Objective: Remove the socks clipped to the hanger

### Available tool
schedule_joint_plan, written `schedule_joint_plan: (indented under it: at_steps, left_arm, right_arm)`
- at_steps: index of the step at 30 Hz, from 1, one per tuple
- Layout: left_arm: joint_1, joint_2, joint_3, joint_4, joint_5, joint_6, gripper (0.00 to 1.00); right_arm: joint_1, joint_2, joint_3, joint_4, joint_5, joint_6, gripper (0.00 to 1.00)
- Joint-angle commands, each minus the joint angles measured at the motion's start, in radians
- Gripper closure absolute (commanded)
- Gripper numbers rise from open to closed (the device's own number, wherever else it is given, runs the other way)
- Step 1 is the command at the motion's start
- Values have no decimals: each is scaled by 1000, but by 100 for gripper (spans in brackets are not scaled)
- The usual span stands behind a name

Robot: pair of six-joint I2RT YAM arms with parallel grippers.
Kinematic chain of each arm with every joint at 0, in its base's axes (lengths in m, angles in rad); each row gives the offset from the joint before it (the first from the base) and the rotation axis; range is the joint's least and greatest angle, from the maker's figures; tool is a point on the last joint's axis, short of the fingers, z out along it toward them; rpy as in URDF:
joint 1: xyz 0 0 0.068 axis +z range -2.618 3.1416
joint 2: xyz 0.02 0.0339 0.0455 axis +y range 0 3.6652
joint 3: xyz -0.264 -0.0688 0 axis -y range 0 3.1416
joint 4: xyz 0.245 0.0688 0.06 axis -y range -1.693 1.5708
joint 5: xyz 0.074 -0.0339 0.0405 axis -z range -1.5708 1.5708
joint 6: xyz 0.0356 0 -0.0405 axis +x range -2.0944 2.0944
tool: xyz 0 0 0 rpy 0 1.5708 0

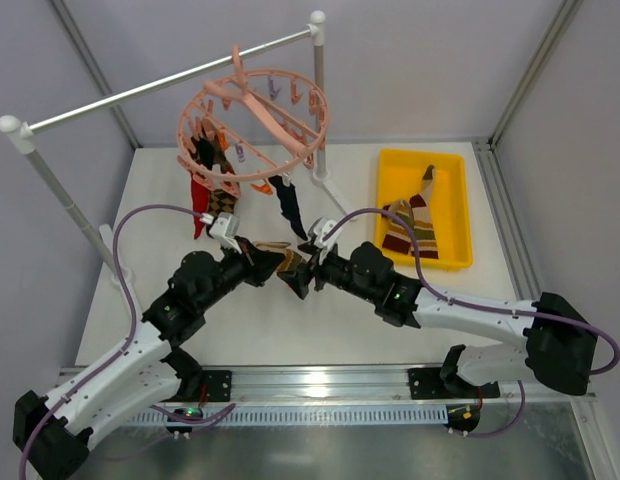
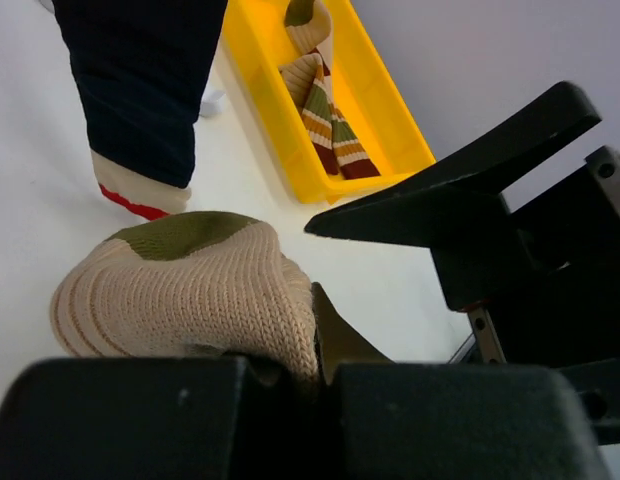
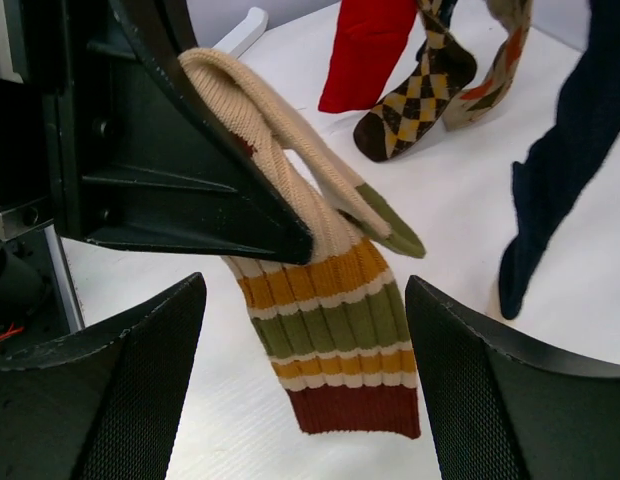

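At centre frame, a striped sock is clamped in the left gripper; the right gripper is spread wide beside it.

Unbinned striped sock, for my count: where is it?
Top view: the sock hangs mid-table from the left gripper, before the open right gripper, left of the yellow bin.

We see the round salmon-pink hanger hanging tilted, its small clips dangling. Clipped under it are a red sock, a brown argyle sock and a navy sock, all drooping toe-down. A tan striped sock, banded olive, orange and maroon, hangs folded from the clamped left gripper. More striped socks lie in the yellow tray.
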State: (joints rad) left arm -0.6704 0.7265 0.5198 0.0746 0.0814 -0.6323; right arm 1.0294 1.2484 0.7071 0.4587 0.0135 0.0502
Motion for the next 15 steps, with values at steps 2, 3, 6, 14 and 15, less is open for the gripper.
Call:
schedule_joint_plan:
  at_steps: [2,3,6,14,15]
  left_arm:
    - [5,1,20,40,29,-55,100]
    - [6,-1,11,48,37,-58,100]
    - [6,-2,-3,77,44,-78,100]
    - [5,-21,-20,91,89,-122,100]
    - [5,-28,-23,83,86,-119,100]
  right_arm:
    - [24,46,5,98,-44,-12,19]
    - [29,55,8,98,-44,-10,19]
    - [38,86,26,100,-44,-13,19]
    - [50,155,69,115,37,-32,19]
    - [54,160,71,123,52,-35,19]
